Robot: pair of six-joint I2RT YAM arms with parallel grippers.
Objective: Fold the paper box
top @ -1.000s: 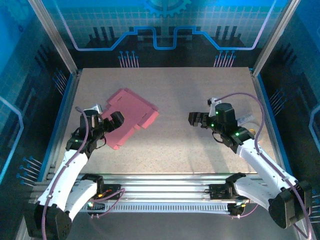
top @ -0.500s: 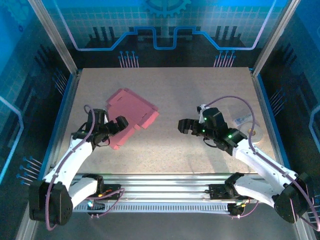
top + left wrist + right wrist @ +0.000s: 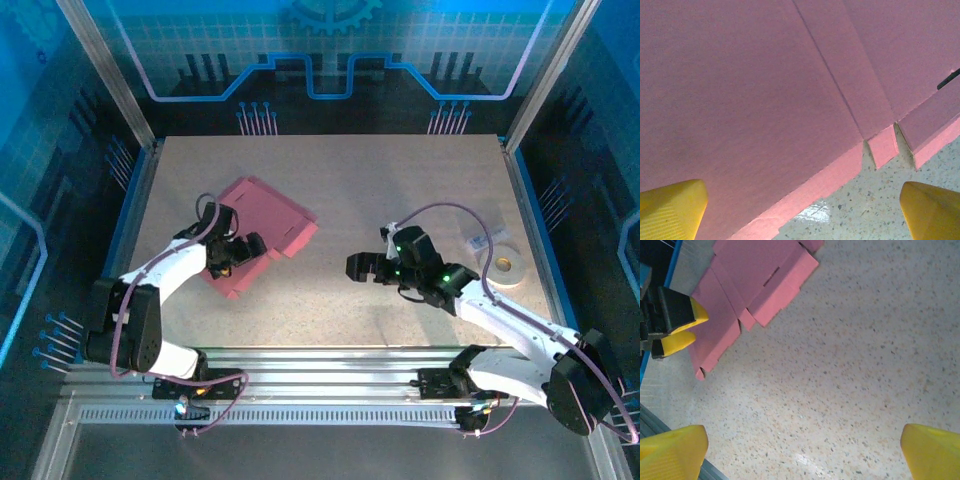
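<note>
I see the paper box [image 3: 265, 225] lying flat on the table [image 3: 380, 180], left of centre. Left gripper [image 3: 240, 255] is low over the box's near edge, jaws spread wide, nothing grasped. Right gripper [image 3: 358, 268] hangs over bare table just right of centre, well apart from the box, also released and empty.

I see my left arm [image 3: 160, 272] folded back tight at the elbow, forearm running right and slightly up. The left end effector [image 3: 243, 251] sits low, its yellow fingers [image 3: 672, 205] spread wide. My right arm [image 3: 505, 318] stretches left toward the middle. The right end effector [image 3: 357, 268] points left, jaws equally wide apart.
</note>
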